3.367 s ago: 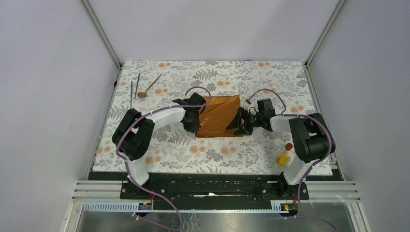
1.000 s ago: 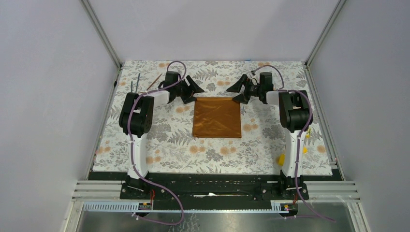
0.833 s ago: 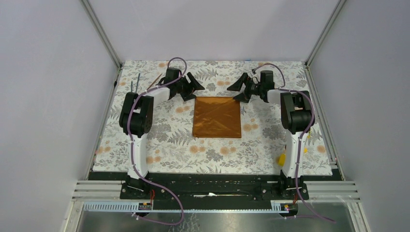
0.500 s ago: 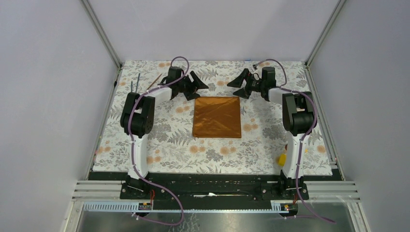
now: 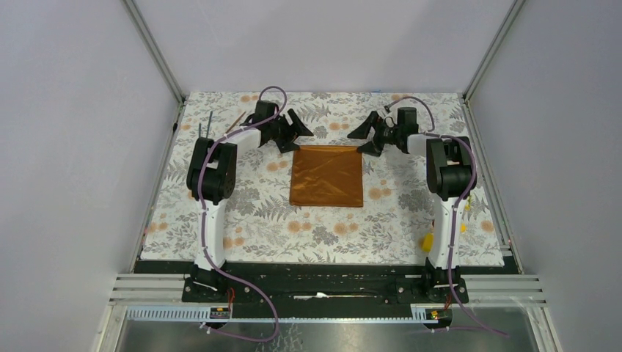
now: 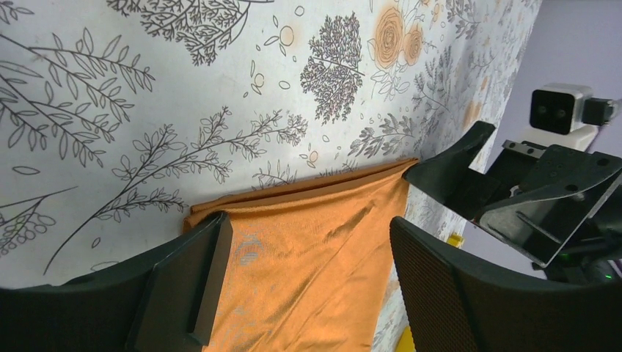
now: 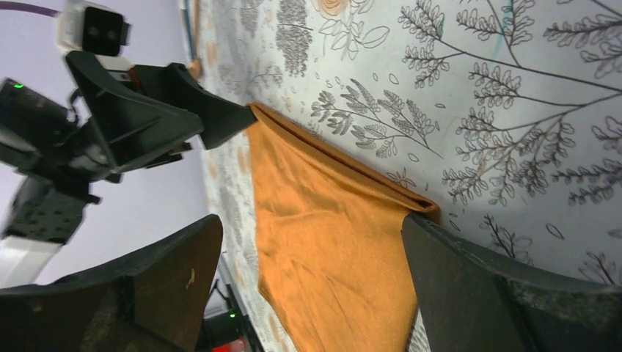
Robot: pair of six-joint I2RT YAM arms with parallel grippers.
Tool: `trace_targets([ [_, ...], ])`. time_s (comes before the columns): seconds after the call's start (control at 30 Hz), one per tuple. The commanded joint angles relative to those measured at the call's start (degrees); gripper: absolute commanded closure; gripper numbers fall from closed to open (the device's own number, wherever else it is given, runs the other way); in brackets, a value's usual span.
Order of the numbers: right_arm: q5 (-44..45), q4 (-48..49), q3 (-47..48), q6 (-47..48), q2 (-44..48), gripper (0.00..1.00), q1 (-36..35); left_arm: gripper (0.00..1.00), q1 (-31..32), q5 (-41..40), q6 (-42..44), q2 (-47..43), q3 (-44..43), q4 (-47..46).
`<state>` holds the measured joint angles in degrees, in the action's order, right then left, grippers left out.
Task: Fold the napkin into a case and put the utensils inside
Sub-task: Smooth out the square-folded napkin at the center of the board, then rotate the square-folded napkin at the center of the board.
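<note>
My left gripper and right gripper hang released, jaws wide, holding nothing.
The plain rust-orange square cloth napkin lies flat mid-table on the floral grey-and-orange tablecloth, its far corners beside my fingers; a slim copper-brown spoon lies far left, and pale lilac walls enclose the table.

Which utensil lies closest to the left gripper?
The copper-brown spoon: its slanted handle shows just left of the left gripper, partly hidden behind that arm, while the two dark grey rods lie farther left.
</note>
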<state>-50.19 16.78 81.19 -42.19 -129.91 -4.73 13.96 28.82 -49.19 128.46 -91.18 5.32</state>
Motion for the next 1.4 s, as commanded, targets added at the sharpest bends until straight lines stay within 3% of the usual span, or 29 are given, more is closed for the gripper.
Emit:
trace_targets([
  [0.0,10.7,-22.6,6.2,12.4,8.2,0.0,-0.9,0.14,-0.5,1.4,2.2,-3.6,-4.0,5.6],
  [0.1,18.9,-34.2,7.7,16.9,15.1,0.0,-1.8,0.11,-0.4,2.2,3.8,-9.2,-5.5,10.6],
  [0.2,21.3,-37.9,1.1,17.9,22.4,0.0,-2.2,0.09,-0.7,-1.9,9.0,-15.6,-4.9,19.5],
  [0.37,21.3,-36.3,-12.8,19.1,33.6,0.0,-3.6,0.07,-0.8,-5.0,14.4,-26.7,9.7,22.6],
  [0.57,22.5,-36.3,-20.9,22.2,40.8,0.0,-7.5,0.08,0.1,-7.1,17.0,-33.9,25.6,20.4],
  [0.67,21.1,-34.2,-24.1,21.3,41.4,0.03,-7.6,0.18,1.0,-4.5,14.3,-34.3,31.0,15.1],
  [0.73,20.4,-32.8,-25.6,20.6,41.7,0.05,-7.6,0.25,2.7,-7.2,14.0,-34.0,32.1,14.1],
  [0.9,19.9,-31.3,-26.3,20.4,43.5,0.06,-7.6,0.27,4.7,-10.8,13.8,-33.4,34.8,12.6],
  [1.0,19.9,-31.2,-26.3,20.8,44.0,0.06,-7.6,0.37,5.4,-11.7,12.8,-33.5,36.5,11.8],
  [1.37,19.2,-29.5,-27.3,20.8,44.4,0.08,-7.5,0.59,10.0,-14.5,10.0,-32.3,39.2,10.2],
])
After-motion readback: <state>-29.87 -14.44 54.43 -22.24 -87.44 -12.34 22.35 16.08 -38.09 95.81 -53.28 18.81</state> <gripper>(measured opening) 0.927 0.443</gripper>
